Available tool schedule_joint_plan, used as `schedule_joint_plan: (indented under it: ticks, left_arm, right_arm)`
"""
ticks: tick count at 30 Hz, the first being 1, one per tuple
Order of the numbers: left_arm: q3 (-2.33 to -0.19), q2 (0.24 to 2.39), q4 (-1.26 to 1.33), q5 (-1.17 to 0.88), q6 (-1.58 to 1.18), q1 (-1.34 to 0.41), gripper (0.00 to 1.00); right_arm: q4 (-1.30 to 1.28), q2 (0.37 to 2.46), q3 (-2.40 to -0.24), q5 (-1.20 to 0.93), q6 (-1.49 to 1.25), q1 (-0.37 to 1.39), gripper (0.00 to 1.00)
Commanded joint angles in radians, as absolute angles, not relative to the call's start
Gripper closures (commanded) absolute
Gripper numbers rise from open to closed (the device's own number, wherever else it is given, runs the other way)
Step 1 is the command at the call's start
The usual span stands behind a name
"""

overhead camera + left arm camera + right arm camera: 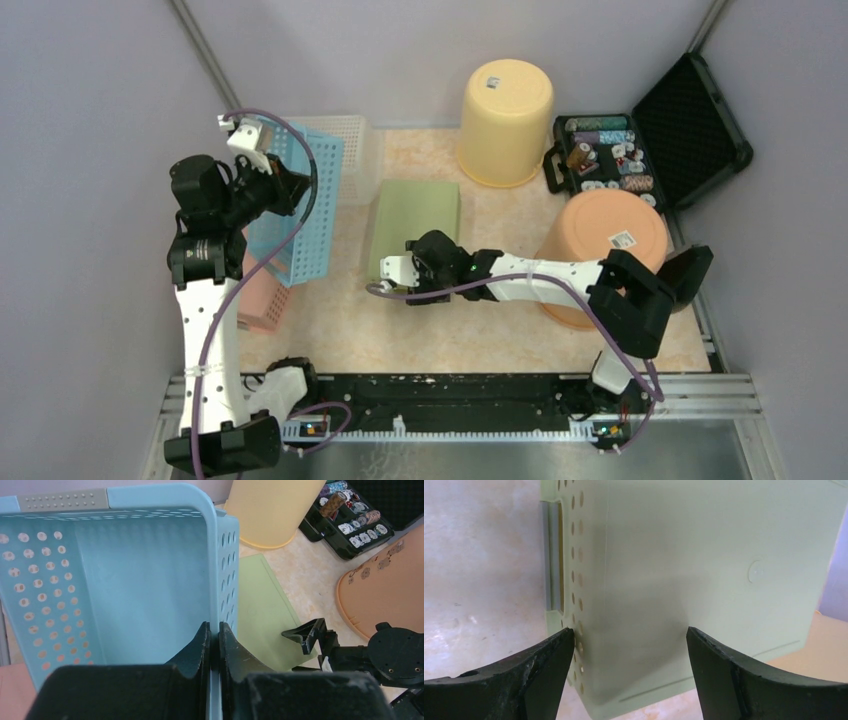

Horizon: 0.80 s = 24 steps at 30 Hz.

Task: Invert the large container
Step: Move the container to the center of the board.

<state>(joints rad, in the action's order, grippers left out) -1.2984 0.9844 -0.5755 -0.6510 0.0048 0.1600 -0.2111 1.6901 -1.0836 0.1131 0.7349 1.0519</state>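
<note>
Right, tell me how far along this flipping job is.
Done: the green basket already lies base up, with the open right gripper over it. In hand: the left gripper is shut on a wall of the blue basket, which stands tipped on its side. Left: roll it fully over, rim down, then let go.

Pale blue basket (140, 580) — round perforations; green basket (704, 580) likewise — yellow bucket (505, 120).

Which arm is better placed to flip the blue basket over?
Left. The left gripper is shut on the wall of the blue basket, which is tipped up. The right gripper is open over the green basket, holding nothing.
</note>
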Motion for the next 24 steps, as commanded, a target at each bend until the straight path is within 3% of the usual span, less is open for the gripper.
schedule_joint_plan:
  ticks: [1, 13, 24]
  left_arm:
    - [-1.298, 0.957, -0.484, -0.682, 0.005, 0.171, 1.00]
    - [-1.292, 0.951, -0.477, -0.693, 0.003, 0.181, 1.00]
    - [-1.290, 0.952, -0.474, -0.707, 0.003, 0.193, 1.00]
  right_arm:
    - [-0.165, 1.730, -1.168, 0.185, 0.690, 1.047, 0.18]
    - [-0.157, 1.778, -1.190, 0.090, 0.783, 0.922, 0.18]
    - [-0.135, 1.887, -1.309, 0.144, 0.753, 0.858, 0.18]
